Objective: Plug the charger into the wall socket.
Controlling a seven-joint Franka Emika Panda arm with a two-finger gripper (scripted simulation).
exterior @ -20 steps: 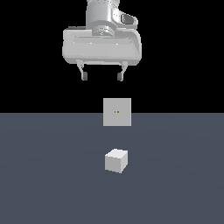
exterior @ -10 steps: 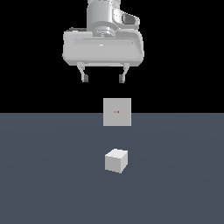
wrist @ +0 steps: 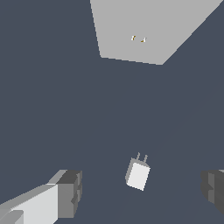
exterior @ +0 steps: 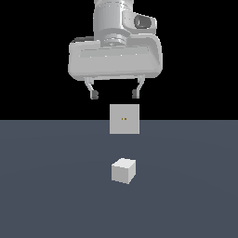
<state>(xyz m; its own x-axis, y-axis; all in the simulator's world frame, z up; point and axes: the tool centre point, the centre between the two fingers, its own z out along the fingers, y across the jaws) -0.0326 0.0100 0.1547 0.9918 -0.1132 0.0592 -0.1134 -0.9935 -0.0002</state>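
Fingers (exterior: pixel 115 95): mine, spread wide with nothing between them, hanging well above the worktop (exterior: pixel 46 186).
Charger (exterior: pixel 123 170): on the worktop, below my fingers and between their two lines, apart from both; in the wrist view its two prongs point toward the socket.
Socket (exterior: pixel 124 119): upright plate beyond the charger, just under my fingertips in the exterior view, two orange dots at its centre.
Containers: none that I can see.

Flat, even simulator light; sharp renders, no shadows, glare or blur; black backdrop.
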